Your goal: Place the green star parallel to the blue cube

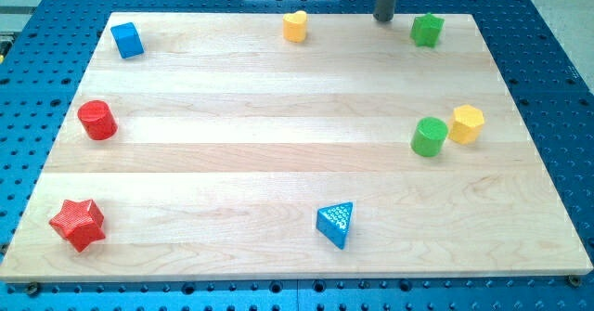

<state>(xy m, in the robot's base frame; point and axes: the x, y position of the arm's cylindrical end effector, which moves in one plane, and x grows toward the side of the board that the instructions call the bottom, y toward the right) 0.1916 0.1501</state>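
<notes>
- The rod comes down from the view's top edge; the tip point(385, 19) meets the far edge of the wooden tabletop point(278, 162), at about 1 o'clock from the board's centre.
- The arm carries no jaws, only this rod, so there is nothing to be open or closed.
- The green star point(428, 30) lies just beside the tip, at its 3 o'clock, with a narrow gap between them; its points are blurred, so the star shape is only probable.
- The blue cube point(127, 40) sits at about 10 o'clock, near the far left corner, well apart from the star.
- The yellow heart point(295, 26) rests at 12 o'clock, between cube and tip.
- The green cylinder point(430, 136) and yellow hexagonal block point(467, 124) stand at 3 o'clock, touching or nearly so.
- The blue triangular block point(336, 224) lies at 5 o'clock.
- The red cylinder point(97, 120) is at 9 o'clock, the red star point(77, 224) at 8 o'clock.
</notes>
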